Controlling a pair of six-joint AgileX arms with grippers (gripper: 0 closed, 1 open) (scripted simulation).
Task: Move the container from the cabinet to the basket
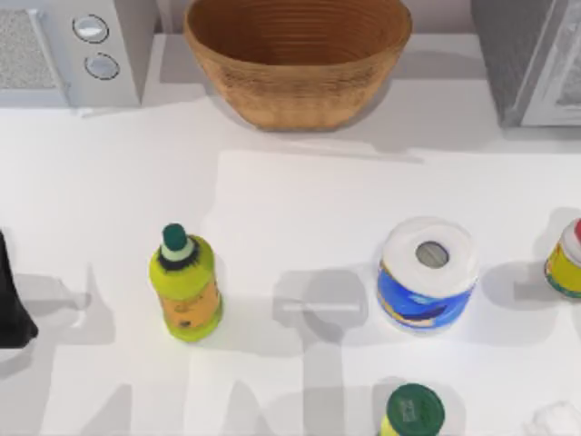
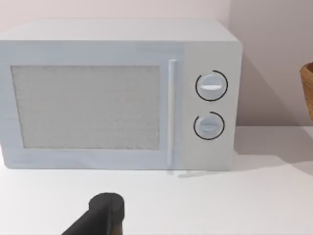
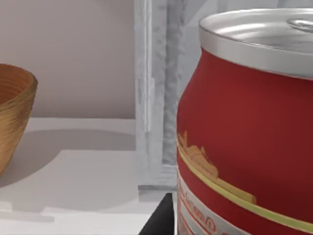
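Two arms: right one at work over by the cabinet (image 1: 531,64), left one parked at the table's left edge, well apart from the basket (image 1: 295,64)
Container (image 3: 244,137): red can with a silver top, right up against the right wrist camera; it stands just beside the cabinet's pale frame (image 3: 154,93) and well apart from the basket, so it is not delivered yet
Right gripper (image 3: 159,220): a dark sliver low beside the can; whether it has clamped the can or hangs loose I cannot tell
Left gripper (image 2: 105,213): a dark stub low before the white box with two knobs (image 2: 117,95), holding nothing I can see; released or clenched, I cannot tell
Why so close: my read is the right arm has gone in tight for a side grasp on the can; the body is round and smooth, so it wants a square, mid-height hold
Basket: wide-mouthed and at the back of the table, between the white box and the cabinet; an easy target from above
Top view gives: the floor plan; yellow-green bottle (image 1: 185,286) and blue-and-white paper roll (image 1: 427,272) near the front, well clear of the basket; yellow jar (image 1: 567,259) at the right edge
Right wrist view gives: the can's label and rim in detail, with the basket's rim (image 3: 14,115) off to one side; that tells me the carry is short and sideways
Left wrist view gives: the white box's door and knobs head-on, plus a slice of basket wall (image 2: 307,90)
Risk: clipping the cabinet frame on the way out, I'd judge
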